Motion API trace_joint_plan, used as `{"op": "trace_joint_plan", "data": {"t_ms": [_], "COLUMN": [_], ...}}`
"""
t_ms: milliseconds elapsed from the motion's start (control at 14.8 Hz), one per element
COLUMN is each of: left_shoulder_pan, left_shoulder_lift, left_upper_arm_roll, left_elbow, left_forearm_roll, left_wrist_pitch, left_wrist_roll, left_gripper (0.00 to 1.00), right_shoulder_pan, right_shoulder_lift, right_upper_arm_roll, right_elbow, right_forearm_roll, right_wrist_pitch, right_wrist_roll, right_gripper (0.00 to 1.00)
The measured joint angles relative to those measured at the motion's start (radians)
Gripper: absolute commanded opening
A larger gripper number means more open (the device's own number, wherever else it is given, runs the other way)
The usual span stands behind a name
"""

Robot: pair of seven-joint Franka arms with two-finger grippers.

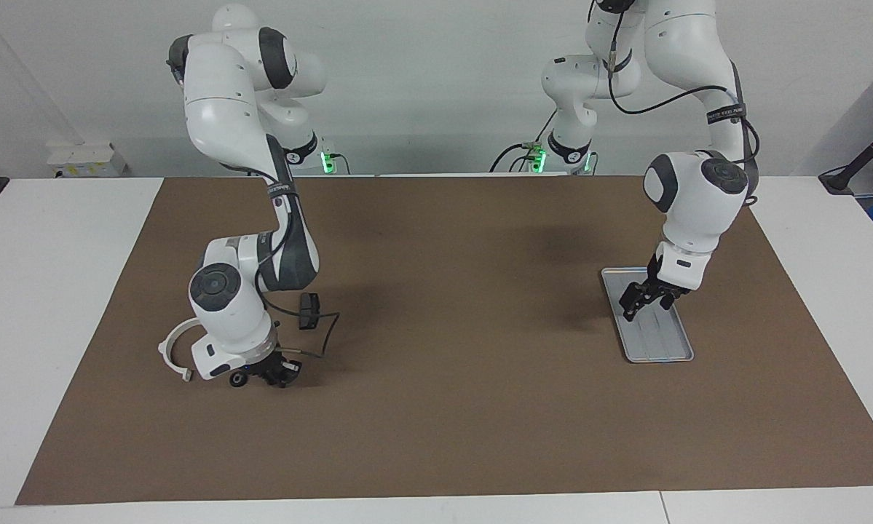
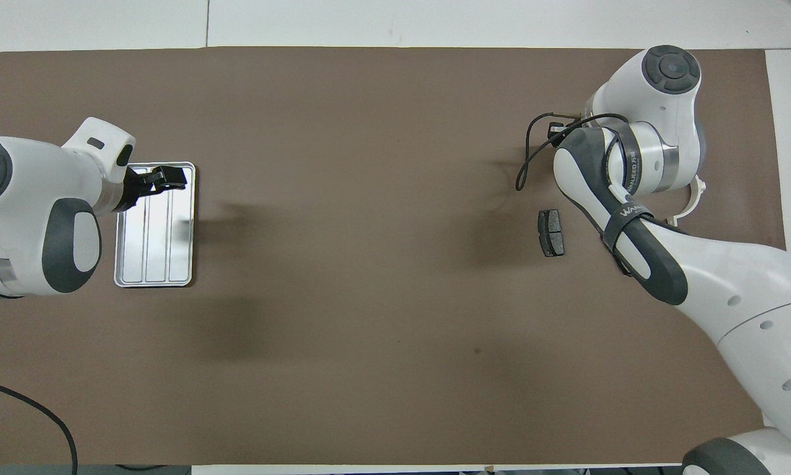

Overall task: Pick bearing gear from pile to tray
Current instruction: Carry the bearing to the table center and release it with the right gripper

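The pile lies at the right arm's end of the mat. A white curved bracket shows beside the right wrist, and its edge shows in the overhead view. One dark grey brake pad lies nearer to the robots. A small black round gear lies by the wrist. My right gripper is down at the mat among these parts, hidden by the wrist in the overhead view. The silver ribbed tray holds nothing. My left gripper hangs open and empty over the tray.
A brown mat covers the white table. A black cable loops from the right wrist over the mat beside the brake pad.
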Motion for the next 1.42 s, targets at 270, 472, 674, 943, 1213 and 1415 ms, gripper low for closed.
{"op": "trace_joint_plan", "data": {"t_ms": [270, 472, 674, 943, 1213, 1415], "left_shoulder_pan": [0.001, 0.002, 0.002, 0.002, 0.002, 0.002], "left_shoulder_lift": [0.000, 0.000, 0.000, 0.000, 0.000, 0.000], "left_upper_arm_roll": [0.003, 0.005, 0.005, 0.008, 0.009, 0.009], "left_elbow": [0.001, 0.001, 0.002, 0.002, 0.002, 0.002], "left_forearm_roll": [0.000, 0.000, 0.000, 0.000, 0.000, 0.000], "left_wrist_pitch": [0.000, 0.000, 0.000, 0.000, 0.000, 0.000], "left_wrist_roll": [0.000, 0.000, 0.000, 0.000, 0.000, -0.001], "left_gripper": [1.00, 1.00, 1.00, 1.00, 1.00, 1.00], "right_shoulder_pan": [0.016, 0.104, 0.233, 0.420, 0.521, 0.565], "right_shoulder_lift": [-0.023, -0.111, -0.171, -0.166, -0.127, -0.051], "right_upper_arm_roll": [0.002, 0.010, 0.015, 0.019, 0.018, 0.017], "right_elbow": [0.104, 0.197, 0.238, 0.257, 0.249, 0.236], "right_forearm_roll": [-0.004, 0.004, 0.065, 0.106, 0.107, 0.083], "right_wrist_pitch": [-0.246, -0.474, -0.564, -0.479, -0.369, -0.276], "right_wrist_roll": [0.000, 0.051, 0.340, 0.775, 0.964, 1.035], "right_gripper": [0.00, 0.00, 0.00, 0.00, 0.00, 0.00]}}
